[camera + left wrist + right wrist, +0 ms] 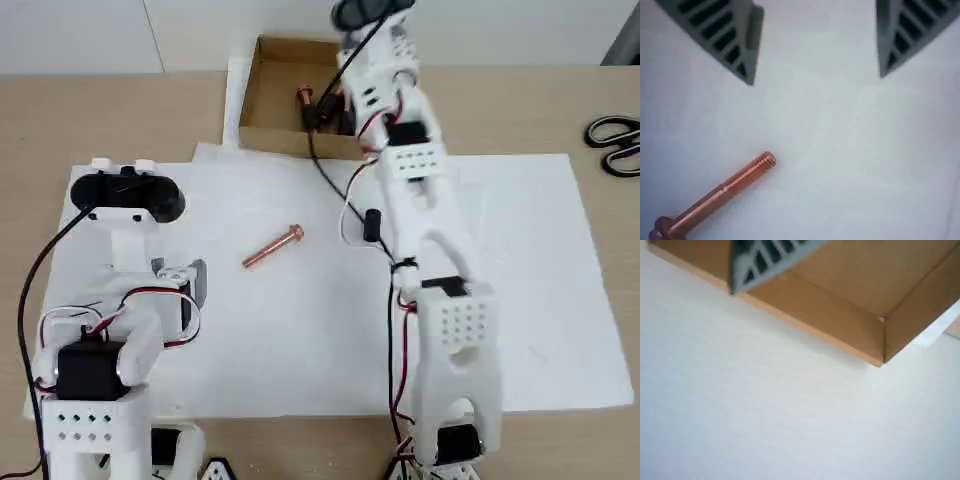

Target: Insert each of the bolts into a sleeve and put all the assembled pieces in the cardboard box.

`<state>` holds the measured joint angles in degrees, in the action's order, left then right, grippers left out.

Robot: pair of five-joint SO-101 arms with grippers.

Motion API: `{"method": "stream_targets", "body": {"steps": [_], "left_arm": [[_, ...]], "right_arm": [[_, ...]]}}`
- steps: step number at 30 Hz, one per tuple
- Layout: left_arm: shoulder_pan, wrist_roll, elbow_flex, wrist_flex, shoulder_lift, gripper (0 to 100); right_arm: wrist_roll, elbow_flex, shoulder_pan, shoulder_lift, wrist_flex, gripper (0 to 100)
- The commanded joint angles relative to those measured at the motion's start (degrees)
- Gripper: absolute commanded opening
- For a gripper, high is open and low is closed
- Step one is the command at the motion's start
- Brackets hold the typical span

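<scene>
Currently logging the left hand (816,77) as open, jaws set wide apart with nothing between them, hanging over the white sheet (520,280). Found one copper bolt (720,192) lying flat on that sheet near the hand, threaded end toward the hand and head toward the cardboard box (272,100). Placed it well apart from the box, on the box's arm-base side. Located the left hand farther from the box than the bolt.

Logged the right hand (330,112) at the box's front wall, reaching over the rim; cannot tell whether open or closed. Noted a copper piece (305,97) inside the box next to that hand, with dark parts beside it, too hidden by the arm to identify. Noted scissors (615,140) on the bare table (100,110), far to the right of the box.

Judged risks from here:
- Closing off-centre on the round shank: likely to roll or squirt the bolt across the smooth sheet.
- Pinching only the threaded tip: likely to tilt the bolt in the grip and spoil alignment for insertion.
- Descending too far: likely to drag or wrinkle the sheet.
- Swinging toward the box with the right arm stationed there: likely to end in a collision at the rim.
</scene>
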<state>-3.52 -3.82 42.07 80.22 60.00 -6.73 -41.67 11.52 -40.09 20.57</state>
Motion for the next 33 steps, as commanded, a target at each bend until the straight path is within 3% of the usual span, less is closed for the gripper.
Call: {"method": "stream_targets", "body": {"steps": [1, 10, 17, 28, 33], "left_arm": [[-0.2, 0.4, -1.0, 0.2, 0.1, 15], [-0.2, 0.4, -1.0, 0.2, 0.1, 15], [-0.2, 0.4, -1.0, 0.2, 0.1, 15], [-0.2, 0.4, -0.9, 0.3, 0.1, 15], [-0.2, 0.4, -0.8, 0.3, 0.1, 15]], "right_arm": [[-0.4, -3.0, -1.3, 12.1, 14.2, 15.8], [-0.6, -3.0, -1.6, 29.3, 50.5, 15.8], [-0.3, -2.6, -1.7, 33.4, 74.1, 15.8], [-0.6, 7.4, -5.7, 34.6, 75.8, 15.8], [-0.6, 19.2, -6.7, 45.6, 75.7, 15.8]]}}
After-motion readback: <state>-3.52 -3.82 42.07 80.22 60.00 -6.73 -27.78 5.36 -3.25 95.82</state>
